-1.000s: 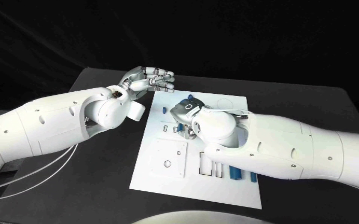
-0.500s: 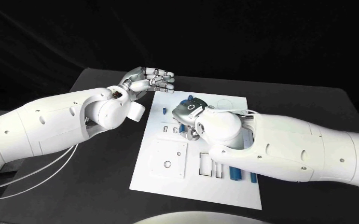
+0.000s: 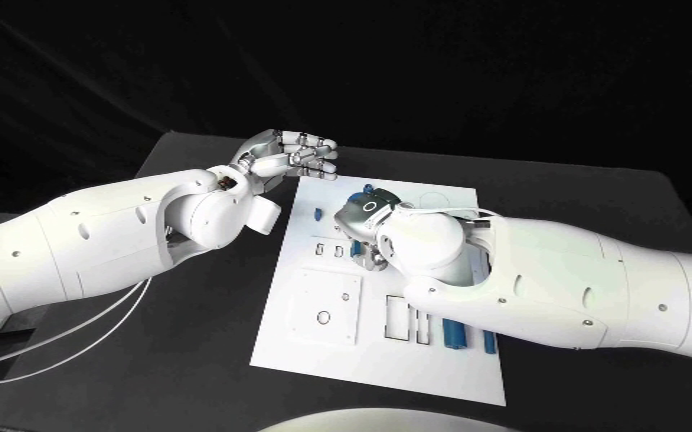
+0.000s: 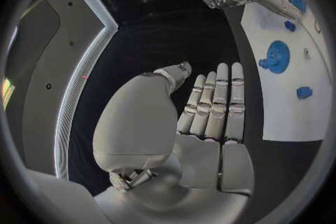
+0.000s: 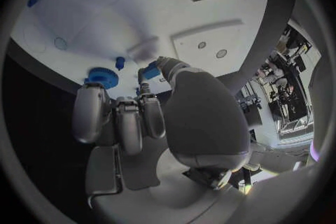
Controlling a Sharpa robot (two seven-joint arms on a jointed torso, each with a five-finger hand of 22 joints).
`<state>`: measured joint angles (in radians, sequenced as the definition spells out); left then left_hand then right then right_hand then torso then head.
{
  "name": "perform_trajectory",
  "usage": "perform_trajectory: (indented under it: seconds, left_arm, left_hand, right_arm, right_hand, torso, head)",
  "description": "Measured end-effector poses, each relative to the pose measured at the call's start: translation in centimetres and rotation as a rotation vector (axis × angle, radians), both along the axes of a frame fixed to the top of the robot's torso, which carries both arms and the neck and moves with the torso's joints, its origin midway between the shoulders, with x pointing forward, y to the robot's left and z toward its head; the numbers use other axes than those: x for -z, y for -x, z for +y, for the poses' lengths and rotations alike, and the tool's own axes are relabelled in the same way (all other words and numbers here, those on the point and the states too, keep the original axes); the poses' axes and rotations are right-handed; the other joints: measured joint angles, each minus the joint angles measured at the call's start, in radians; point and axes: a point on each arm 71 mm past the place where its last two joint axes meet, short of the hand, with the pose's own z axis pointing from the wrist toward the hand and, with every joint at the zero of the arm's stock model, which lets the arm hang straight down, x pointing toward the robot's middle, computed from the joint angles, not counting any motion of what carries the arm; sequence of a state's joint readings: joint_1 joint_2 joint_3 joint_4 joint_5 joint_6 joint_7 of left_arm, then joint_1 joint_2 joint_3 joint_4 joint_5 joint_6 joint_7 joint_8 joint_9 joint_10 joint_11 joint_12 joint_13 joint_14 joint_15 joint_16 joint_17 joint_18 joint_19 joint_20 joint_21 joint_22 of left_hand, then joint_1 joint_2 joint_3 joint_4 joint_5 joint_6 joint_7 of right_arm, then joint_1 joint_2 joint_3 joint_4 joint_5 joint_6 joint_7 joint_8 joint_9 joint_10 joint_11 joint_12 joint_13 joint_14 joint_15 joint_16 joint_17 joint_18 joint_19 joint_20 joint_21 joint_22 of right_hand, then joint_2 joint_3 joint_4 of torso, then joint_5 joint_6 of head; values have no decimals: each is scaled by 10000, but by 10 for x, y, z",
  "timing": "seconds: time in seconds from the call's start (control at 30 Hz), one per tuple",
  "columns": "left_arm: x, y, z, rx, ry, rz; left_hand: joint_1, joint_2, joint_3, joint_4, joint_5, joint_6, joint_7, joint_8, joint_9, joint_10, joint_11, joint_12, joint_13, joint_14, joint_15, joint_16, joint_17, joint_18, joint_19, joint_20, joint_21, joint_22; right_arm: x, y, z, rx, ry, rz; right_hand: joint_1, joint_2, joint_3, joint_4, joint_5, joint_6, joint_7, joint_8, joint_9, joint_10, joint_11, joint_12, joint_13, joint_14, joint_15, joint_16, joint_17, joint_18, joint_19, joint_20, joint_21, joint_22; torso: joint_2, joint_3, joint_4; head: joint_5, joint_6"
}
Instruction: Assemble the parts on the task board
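The white task board [image 3: 361, 360] lies in the middle of the black table. My right hand [image 3: 369, 218] reaches down over its far half. In the right wrist view this hand [image 5: 140, 117] pinches a small blue part [image 5: 149, 72] between thumb and a finger, well above the board [image 5: 140, 11], beside a blue gear [image 5: 103, 77] and a small blue peg [image 5: 120, 61]. My left hand [image 3: 289, 157] hovers off the board's far left corner; its fingers [image 4: 217, 101] are stretched out with nothing in them. The gear [image 4: 276, 56] also shows past that hand.
Two long blue parts [image 3: 456, 334] lie at the board's near right, next to rectangular slots [image 3: 398, 318]. A square recessed plate [image 3: 325, 308] sits near the left edge. Another small blue part [image 3: 319, 216] lies at the far left. My right forearm covers the board's right side.
My right hand has shifted slightly nearer and to the right over the board. The left hand has stayed where it was.
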<state>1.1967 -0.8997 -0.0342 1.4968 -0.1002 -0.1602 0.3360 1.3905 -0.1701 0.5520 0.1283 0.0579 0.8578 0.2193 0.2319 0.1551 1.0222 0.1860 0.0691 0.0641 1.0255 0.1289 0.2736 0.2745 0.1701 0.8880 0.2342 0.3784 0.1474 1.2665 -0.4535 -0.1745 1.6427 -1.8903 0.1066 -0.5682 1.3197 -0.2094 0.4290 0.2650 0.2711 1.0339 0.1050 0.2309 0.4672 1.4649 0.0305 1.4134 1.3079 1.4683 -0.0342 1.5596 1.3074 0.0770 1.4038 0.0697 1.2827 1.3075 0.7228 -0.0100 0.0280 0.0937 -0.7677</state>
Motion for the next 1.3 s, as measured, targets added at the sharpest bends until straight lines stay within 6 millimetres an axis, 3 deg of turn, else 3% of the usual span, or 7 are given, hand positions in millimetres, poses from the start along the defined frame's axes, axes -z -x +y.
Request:
perform_trajectory:
  seconds: [1.3]
  left_arm:
    - [0,0,-1,71,-41,-19]
  left_hand:
    - [1,1,0,0,0,0,0,0,0,0,0,0,0,0,0,0,5,0,0,0,0,-7]
  right_arm:
    - [6,-4,13,17,369,28]
  right_hand:
    - [-41,41,0,0,-5,17,-19,3,32,0,0,0,-1,0,0,0,6,0,0,0,1,5]
  torso:
    - [8,-2,6]
  head:
    - [83,-64]
